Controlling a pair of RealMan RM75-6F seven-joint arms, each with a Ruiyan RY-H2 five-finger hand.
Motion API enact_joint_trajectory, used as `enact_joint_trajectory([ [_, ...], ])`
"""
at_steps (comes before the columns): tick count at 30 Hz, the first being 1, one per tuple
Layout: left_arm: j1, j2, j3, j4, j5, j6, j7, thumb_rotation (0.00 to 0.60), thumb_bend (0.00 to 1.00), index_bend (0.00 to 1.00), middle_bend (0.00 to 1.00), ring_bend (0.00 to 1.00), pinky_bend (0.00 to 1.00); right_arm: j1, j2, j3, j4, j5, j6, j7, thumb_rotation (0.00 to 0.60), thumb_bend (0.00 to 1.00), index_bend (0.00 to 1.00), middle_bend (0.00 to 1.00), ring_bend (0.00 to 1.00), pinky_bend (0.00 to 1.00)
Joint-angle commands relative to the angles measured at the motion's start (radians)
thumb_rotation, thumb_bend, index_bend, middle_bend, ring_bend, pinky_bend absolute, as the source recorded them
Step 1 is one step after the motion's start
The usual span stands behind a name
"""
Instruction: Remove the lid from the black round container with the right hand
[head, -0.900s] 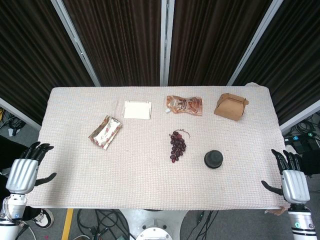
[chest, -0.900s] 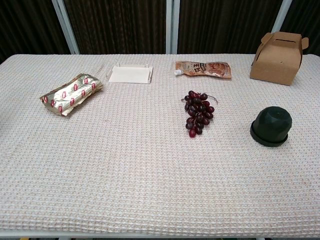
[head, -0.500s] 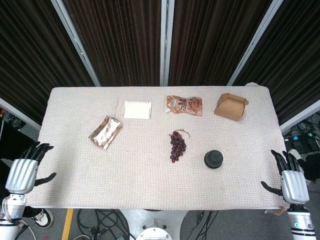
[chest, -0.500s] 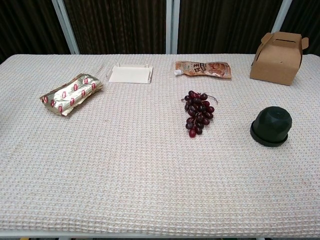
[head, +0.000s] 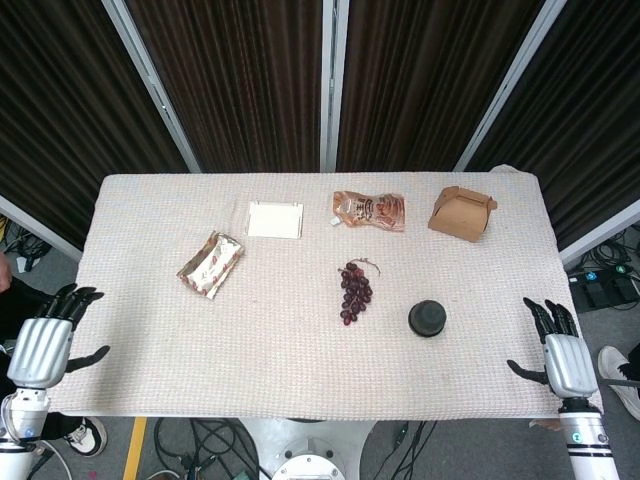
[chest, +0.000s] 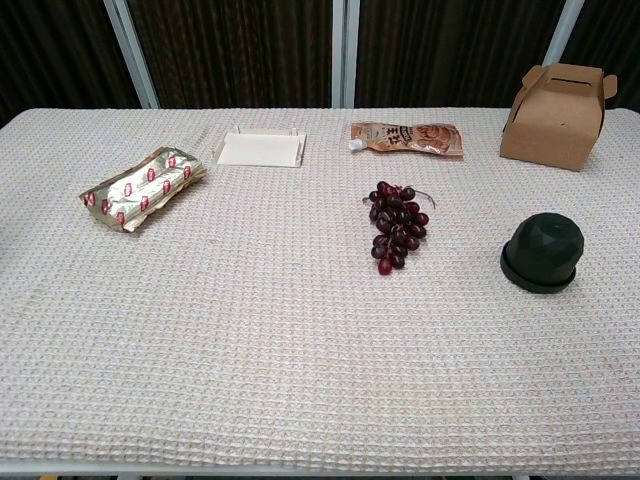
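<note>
Black round container (head: 427, 318) lidded (near grapes (head: 354, 291)); right hand (head: 564, 358) empty, fingers spread.

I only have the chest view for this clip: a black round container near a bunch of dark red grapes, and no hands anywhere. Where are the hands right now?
Observer: The head view shows the right hand over the table's right edge, level with the front corner, fingers spread, holding nothing.
Operator: And the left?
Observer: The left hand hangs off the left edge, also spread and holding nothing.
Operator: Anything between the right hand and the container?
Observer: Only bare cream woven tablecloth lies between it and the black round container, whose lid is still on.
</note>
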Motion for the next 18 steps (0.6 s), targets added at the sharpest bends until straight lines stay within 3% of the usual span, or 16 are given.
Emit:
enact_joint_trajectory([
  [1,0.0,0.0,0.002,0.001,0.004,0.001,0.0,0.6,0.04,0.24,0.19,0.12,0.28,0.044,-0.027,0.011,0.016,0.033,-0.088,0.046,0.6,0.01,0.06,0.15,0.0,0.0],
  [18,0.003,-0.002,0.003,0.018,-0.003,-0.002,-0.013,0.6,0.04,0.24,0.19,0.12,0.28,0.19,-0.153,0.056,0.083,0.086,-0.272,0.054,0.6,0.01,0.07,0.16,0.0,0.0],
])
